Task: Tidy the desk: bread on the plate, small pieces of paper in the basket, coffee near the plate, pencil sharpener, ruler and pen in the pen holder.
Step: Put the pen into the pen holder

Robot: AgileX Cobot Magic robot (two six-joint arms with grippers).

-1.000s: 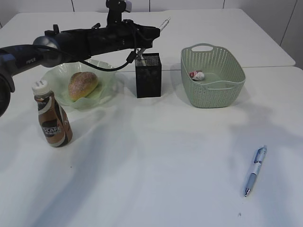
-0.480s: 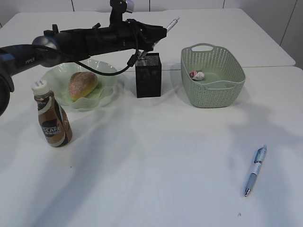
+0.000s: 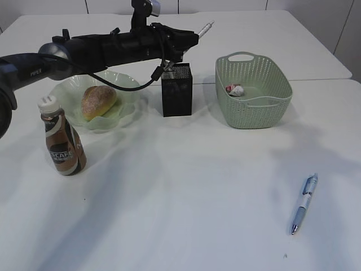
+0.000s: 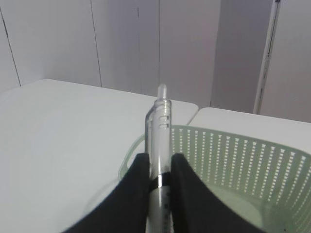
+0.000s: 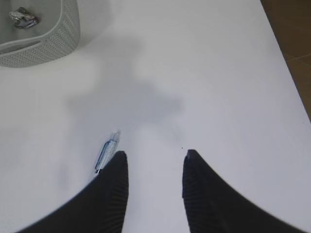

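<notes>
While the left gripper [image 4: 159, 167] pinches a clear plastic click pen [image 4: 159, 126] between its black fingers, it hangs just above the small black mesh pen holder [image 3: 177, 90], so the pen-stowing step looks in hand; next the jaws open to let the pen go. Over the plain white desk [image 3: 186, 186], the right gripper [image 5: 153, 167] hovers with jaws spread and empty, a blue-and-white pen [image 5: 107, 151] lying beside it; pale panelled walls stand behind.

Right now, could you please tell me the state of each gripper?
Left gripper: closed on a clear pen, above the pen holder.
Right gripper: open, holding nothing, over the desk.
</notes>
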